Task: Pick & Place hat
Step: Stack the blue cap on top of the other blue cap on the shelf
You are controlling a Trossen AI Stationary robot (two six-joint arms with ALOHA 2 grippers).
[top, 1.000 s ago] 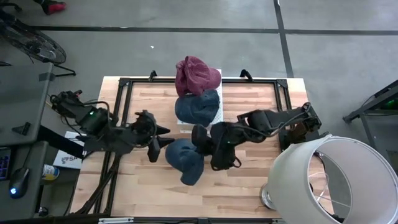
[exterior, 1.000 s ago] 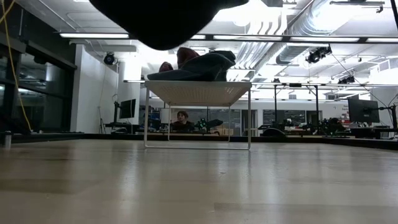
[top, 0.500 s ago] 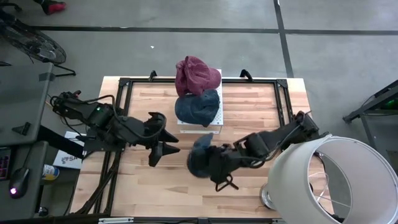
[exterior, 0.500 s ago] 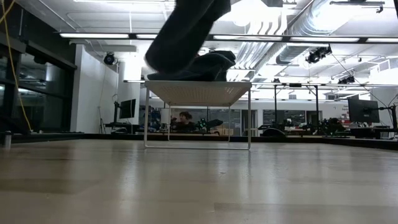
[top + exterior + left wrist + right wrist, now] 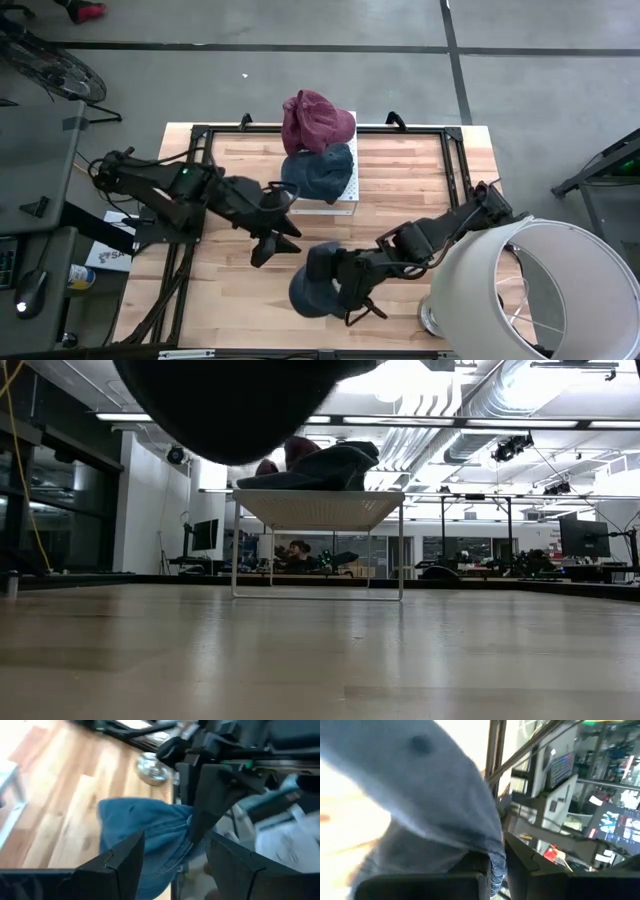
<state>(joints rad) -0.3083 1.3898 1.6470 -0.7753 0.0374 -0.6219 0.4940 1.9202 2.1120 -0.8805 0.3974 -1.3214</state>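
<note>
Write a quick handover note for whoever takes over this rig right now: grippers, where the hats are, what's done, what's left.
Right gripper: shut on the blue hat, held above the table's near side.
Left gripper: open, empty, hovering mid-table beside the white rack.
On the rack: a dark blue hat and a maroon hat behind it.
Done: two hats sit on the rack; the third is picked up.
Left: place the held hat, probably with the other two, and release.
</note>
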